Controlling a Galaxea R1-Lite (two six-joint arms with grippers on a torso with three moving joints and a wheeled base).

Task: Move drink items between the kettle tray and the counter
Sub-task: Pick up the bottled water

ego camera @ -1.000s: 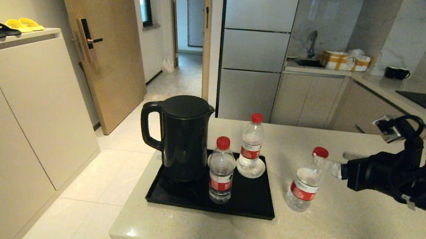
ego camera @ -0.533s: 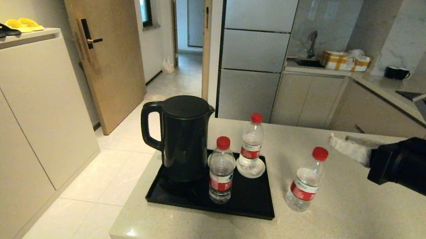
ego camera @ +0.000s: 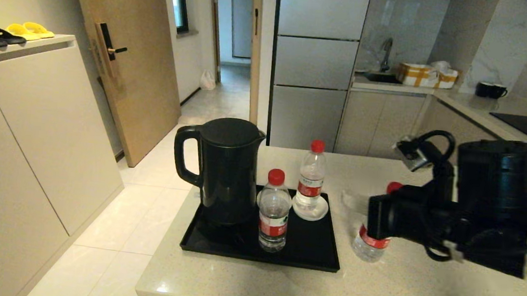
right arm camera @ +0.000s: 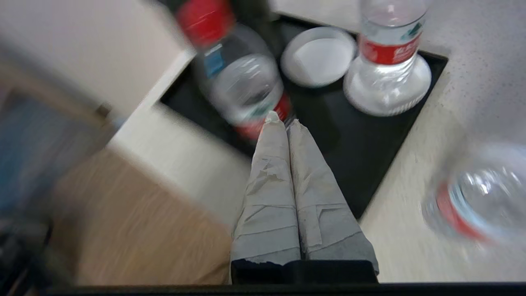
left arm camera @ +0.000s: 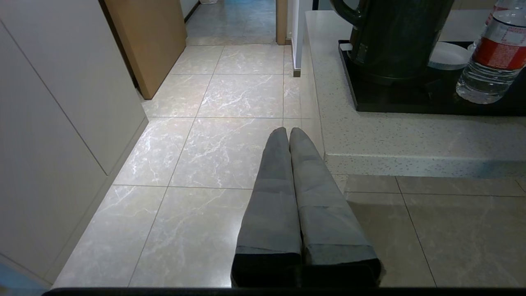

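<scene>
Two red-capped water bottles stand on the black kettle tray (ego camera: 311,252): one at its front (ego camera: 274,212) (right arm camera: 238,82), one at the back (ego camera: 311,179) (right arm camera: 388,45) on a white saucer. The third bottle (ego camera: 369,245) (right arm camera: 481,193) stands on the beige counter (ego camera: 423,294) just right of the tray, with my right arm hiding most of it in the head view. My right gripper (right arm camera: 283,121) is shut and empty; it is moving above the counter just right of the tray, pointing at the front bottle. My left gripper (left arm camera: 287,131) is shut and empty, low beside the counter's left end, over the floor.
The black kettle (ego camera: 227,173) fills the tray's left part. An empty white saucer (right arm camera: 318,55) lies between the tray's two bottles. The counter's left edge (left arm camera: 324,135) drops to the tiled floor. A tall cabinet (ego camera: 27,144) stands at the left.
My right arm drew back from the counter bottle's cap to the right, then swung left across that bottle and is still moving beside the tray. The bottles have not moved.
</scene>
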